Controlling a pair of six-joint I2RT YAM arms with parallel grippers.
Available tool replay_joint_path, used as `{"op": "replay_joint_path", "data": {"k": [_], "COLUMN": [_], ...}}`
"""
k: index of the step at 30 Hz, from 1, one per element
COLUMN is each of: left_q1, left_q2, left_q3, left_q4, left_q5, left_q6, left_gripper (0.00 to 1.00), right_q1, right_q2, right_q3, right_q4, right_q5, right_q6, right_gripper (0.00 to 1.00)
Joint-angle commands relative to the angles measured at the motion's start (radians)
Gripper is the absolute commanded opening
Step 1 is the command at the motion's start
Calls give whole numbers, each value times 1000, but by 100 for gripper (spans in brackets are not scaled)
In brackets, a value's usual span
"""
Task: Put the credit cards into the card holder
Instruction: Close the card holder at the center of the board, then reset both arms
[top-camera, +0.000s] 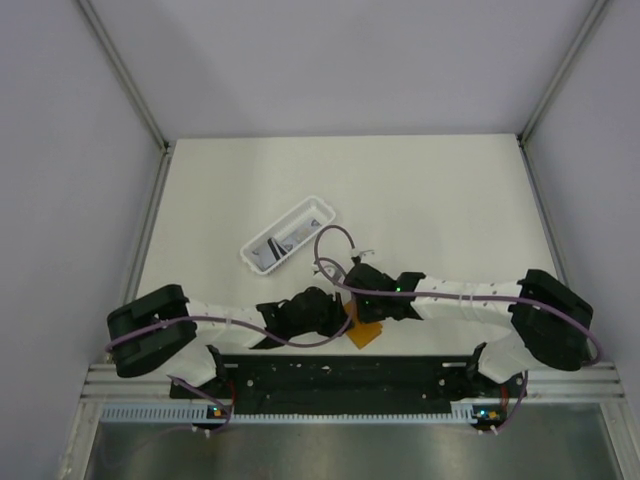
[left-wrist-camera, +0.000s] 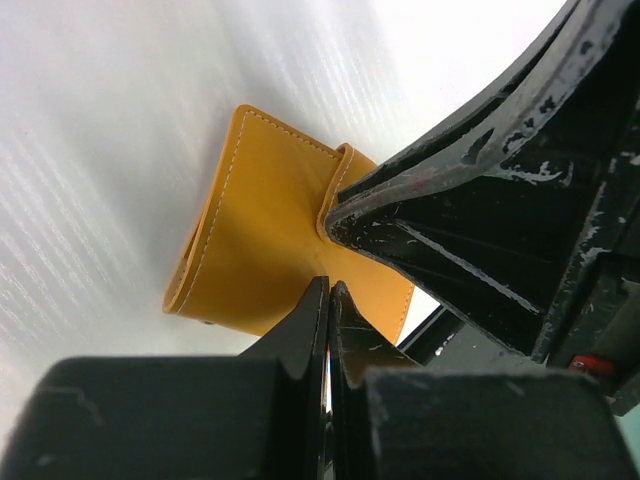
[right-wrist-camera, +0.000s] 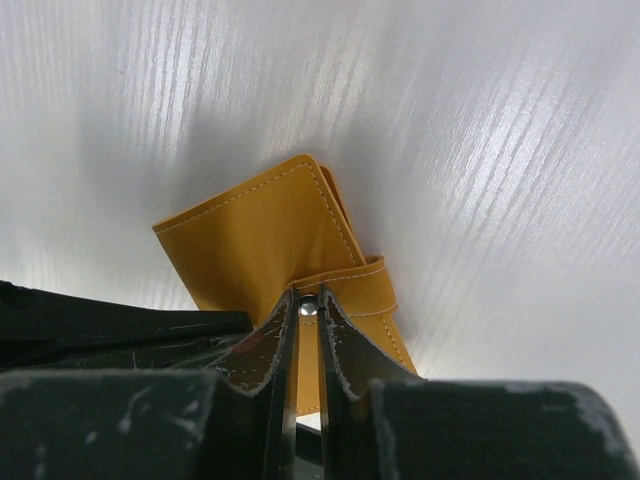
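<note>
The orange-tan card holder (top-camera: 365, 333) lies near the table's front edge, between both arms. My right gripper (right-wrist-camera: 308, 300) is shut on the holder's strap tab (right-wrist-camera: 362, 285), with the metal snap showing between the jaws. My left gripper (left-wrist-camera: 328, 290) is shut on the near edge of the holder (left-wrist-camera: 260, 230), whose body curls up. The right gripper's fingers (left-wrist-camera: 480, 190) pinch the strap at the right of the left wrist view. The credit cards (top-camera: 283, 240) lie in a long white tray, seen only in the top view.
The white plastic tray (top-camera: 312, 208) stands diagonally behind the grippers at mid-table. Grey walls enclose the table on three sides. The arms' black base rail (top-camera: 340, 375) runs along the front edge, just in front of the holder.
</note>
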Motion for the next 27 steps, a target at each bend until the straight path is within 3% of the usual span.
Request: {"op": "replay_joint_path", "data": {"k": [1,3,10,15,18,23,24,25,27], "left_q1": [-3,-3,-3,-3,-1,0,2,2,2], "left_q2": [-42,-59,-159,-248,-334,-565,-622,-668,-771], "left_q3": [-17,-20,-12,40,58,32,27,18,-2], "left_q4": [-16,-28,-126,-357,-540,-784,-853,-902,-992], "left_q5": [-20,-24,-70,-193,-282,-437,-466,-492,-529], "left_q6": [-8,-4,18,-16,-51,-175,-209,-226,-261], "left_gripper": [0,0,0,0,17,52,60,80,94], "right_q1": [33,33,33,32,30,30,30,30,30], "right_q2": [135,96,-167,-377,-492,-734,-794,-854,-990], "right_q3": [-90,-98,-68,-81,-107,-173,-189,-208,-250], "right_q4": [-158,-130,-8,91,80,-101,-136,-174,-236], "right_q5": [4,5,-4,26,101,258,280,299,332], "right_q6": [21,24,9,-23,-25,50,73,98,150], "right_gripper": [2,4,29,46,52,56,60,64,68]}}
